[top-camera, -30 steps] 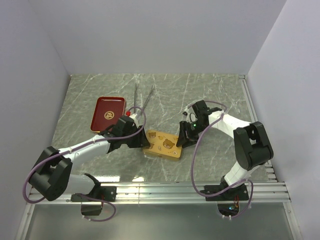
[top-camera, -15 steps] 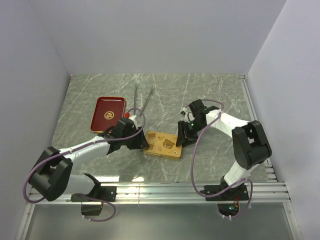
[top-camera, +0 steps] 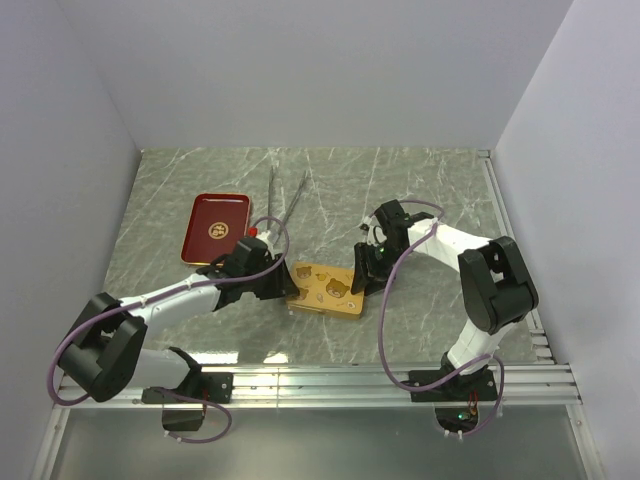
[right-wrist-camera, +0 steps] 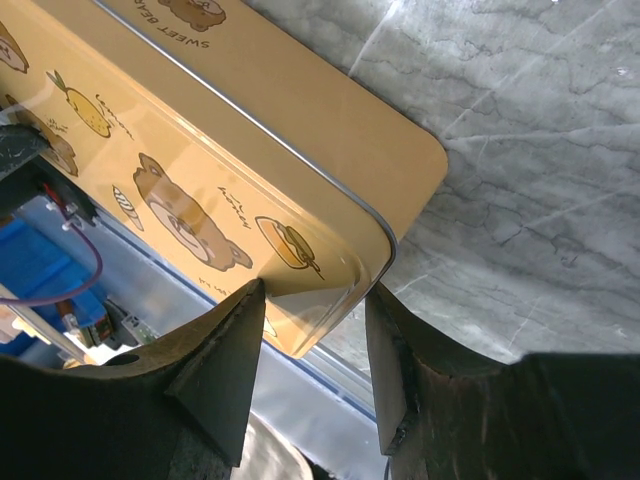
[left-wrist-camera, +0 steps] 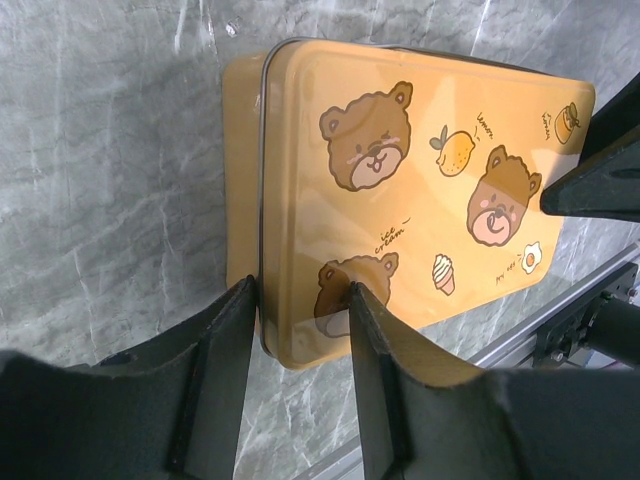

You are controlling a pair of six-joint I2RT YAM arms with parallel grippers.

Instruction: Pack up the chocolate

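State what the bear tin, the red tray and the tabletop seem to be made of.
The bear tin: likely thin metal, glossy printed paint; rolled seam, sharp reflections. The red tray: glossy lacquer or plastic, too far to tell which. The tabletop: grey-green stone look with white veins, possibly only a printed laminate.

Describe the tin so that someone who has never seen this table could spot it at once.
On the grey marble table, look at the near middle, between the left gripper and the right gripper, whose fingers sit at its two ends. The tin lies there, flat and rectangular. Unlike the red tray and the tongs farther back, it is yellow with cartoon bears on its lid.
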